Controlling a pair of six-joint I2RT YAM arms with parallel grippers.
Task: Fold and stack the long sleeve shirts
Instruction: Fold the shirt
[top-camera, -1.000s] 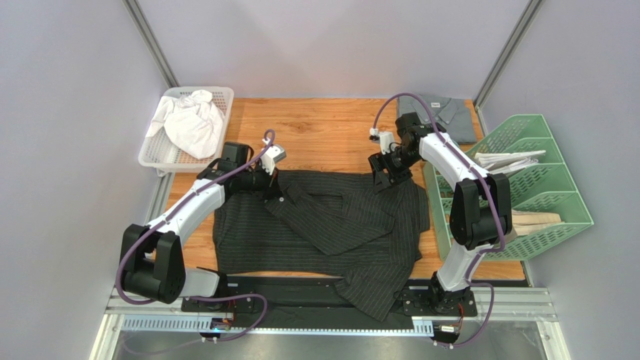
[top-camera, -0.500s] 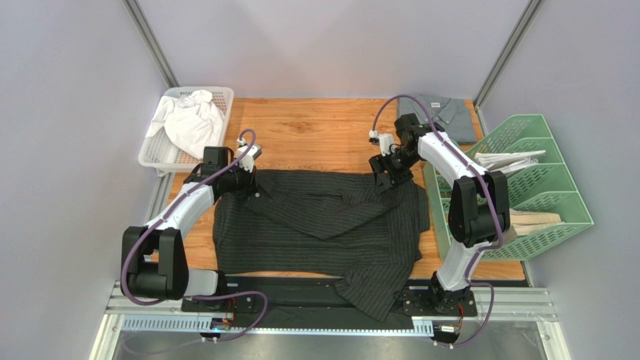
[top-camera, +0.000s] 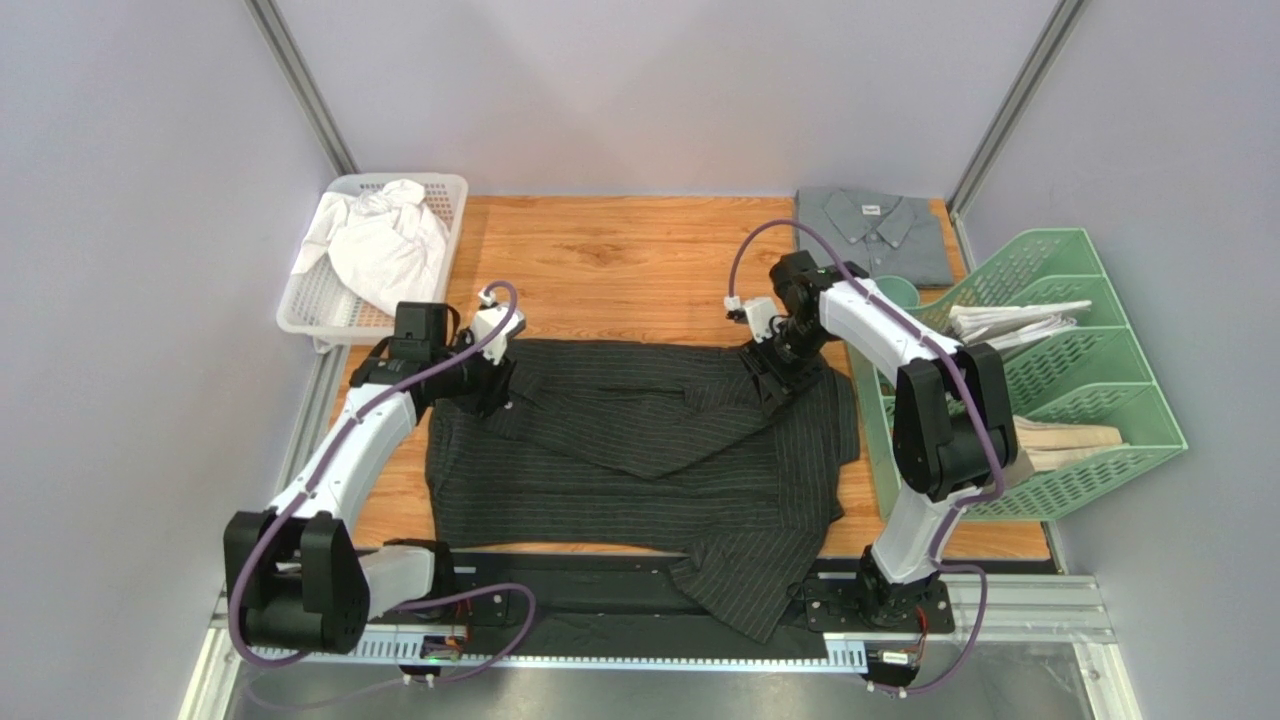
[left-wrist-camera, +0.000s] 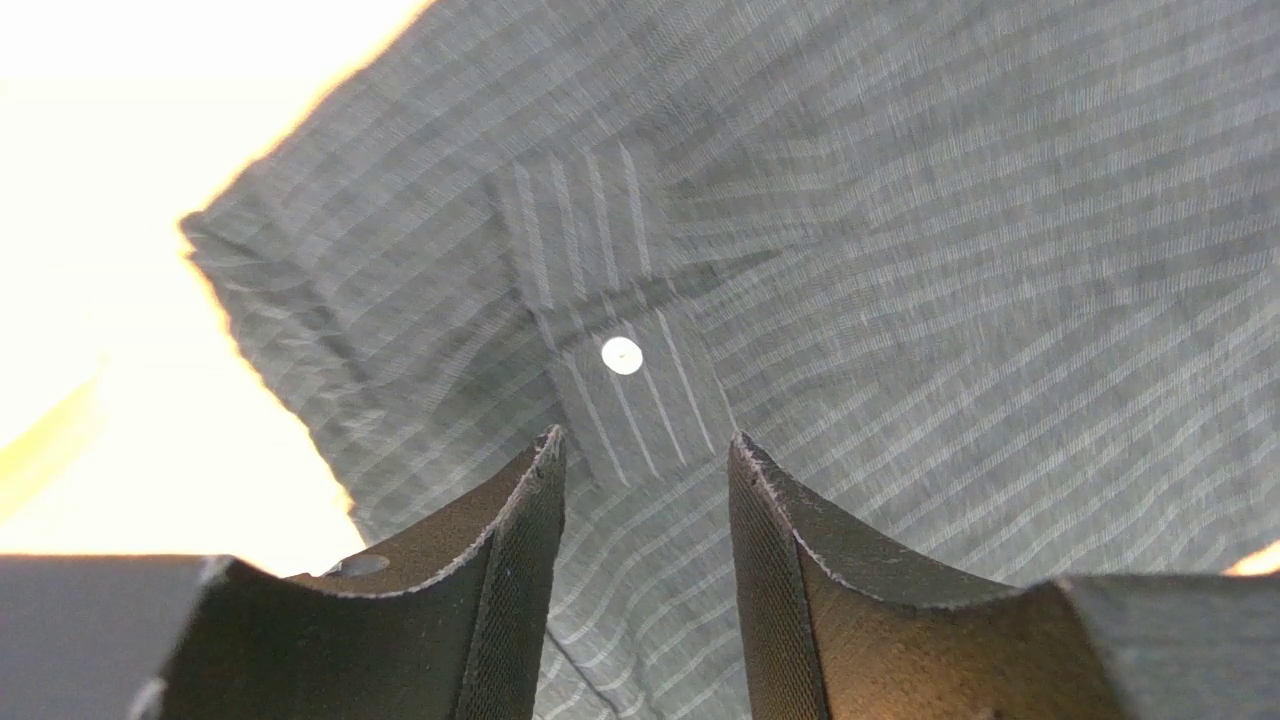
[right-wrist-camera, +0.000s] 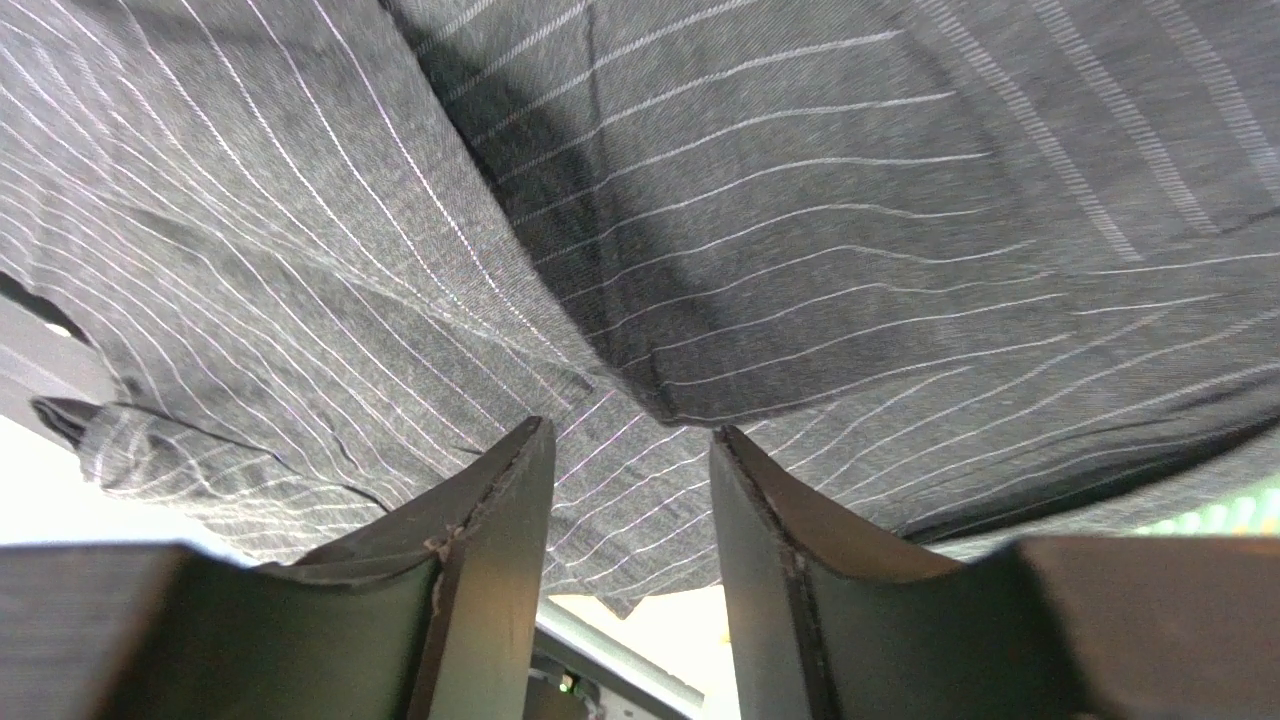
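Observation:
The black pinstriped shirt (top-camera: 646, 450) lies spread on the table with one sleeve folded across it in a V. Its other sleeve hangs over the front edge. The plain grey shirt (top-camera: 879, 225) lies folded at the back right corner. My left gripper (top-camera: 493, 384) is open just above the shirt's left shoulder. In the left wrist view (left-wrist-camera: 639, 458) nothing is between its fingers, and a sleeve cuff with a white button (left-wrist-camera: 621, 356) lies just ahead. My right gripper (top-camera: 781, 368) is open over the right shoulder, with only pinstriped cloth (right-wrist-camera: 751, 225) beyond its fingers (right-wrist-camera: 496, 525).
A white basket (top-camera: 445, 192) holding a white cloth stands at the back left. A green rack (top-camera: 1104, 323) with folded items stands along the right edge. A black strip (top-camera: 586, 578) runs along the table's front between the arm bases.
My left gripper moved left to the shirt's left shoulder, and the folded sleeve now lies flat across the shirt. My right gripper shifted slightly left and lower.

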